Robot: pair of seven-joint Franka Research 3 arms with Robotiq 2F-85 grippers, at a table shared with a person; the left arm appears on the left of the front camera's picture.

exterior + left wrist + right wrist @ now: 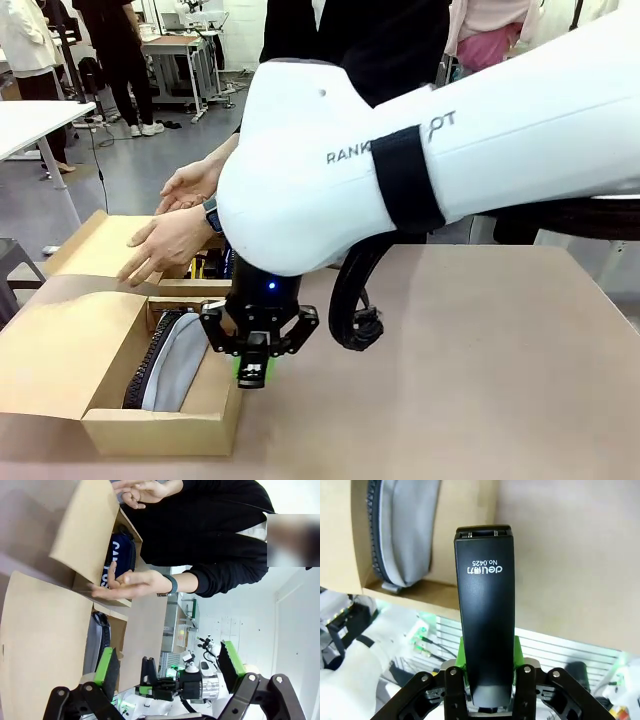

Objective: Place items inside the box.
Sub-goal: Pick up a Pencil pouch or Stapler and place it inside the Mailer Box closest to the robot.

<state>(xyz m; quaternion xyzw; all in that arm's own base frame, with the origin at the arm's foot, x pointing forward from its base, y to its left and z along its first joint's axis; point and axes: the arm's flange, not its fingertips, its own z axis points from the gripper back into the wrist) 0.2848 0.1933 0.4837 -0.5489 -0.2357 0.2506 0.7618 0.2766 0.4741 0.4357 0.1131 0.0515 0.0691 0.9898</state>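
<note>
The black stapler (485,605) carries pale print that appears upside down in the right wrist view, reading "deli No.0425". The right gripper (490,662) pinches it between its green pads, and the stapler's body sticks out past the fingertips. It hangs above the table (480,340), just beside the right wall of the cardboard box (160,432).

A grey zip pouch (185,360) lies in the near compartment. A navy pouch (117,555) lies in the far one, with white letters starting "CA"; a person's hand (130,582) hides the rest. That wrist wears a dark watch (172,584), and the hand is held open over the far compartment. The other hand (190,185) is held just behind it.

The white arm (450,150) shows grey letters "RANK" beside a black strap.

The left gripper (169,660) stands spread wide with nothing between its pads.

The table is matte beige-brown. Behind it are a grey floor, white tables and people standing far off.
</note>
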